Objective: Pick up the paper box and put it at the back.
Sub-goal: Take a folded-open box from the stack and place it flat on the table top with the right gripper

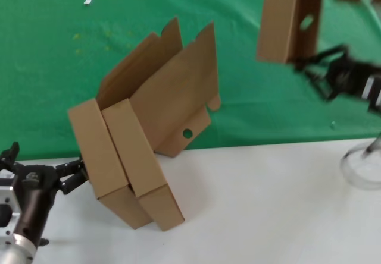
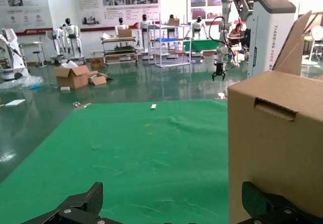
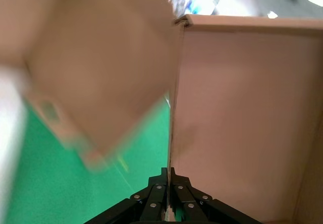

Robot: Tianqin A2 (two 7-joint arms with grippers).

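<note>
The right gripper (image 1: 306,68) is clamped on a wall of the paper box (image 1: 290,17), holding it in the air above the green cloth (image 1: 53,79) that covers the back of the table. In the right wrist view, the fingers (image 3: 169,196) are pinched together on a thin cardboard edge of the box. Two more brown cardboard boxes (image 1: 140,151) lean together near the cloth's front edge, partly on the white tabletop strip (image 1: 262,204). The left gripper (image 1: 56,172) sits just beside them, its fingers spread apart and holding nothing.
</note>
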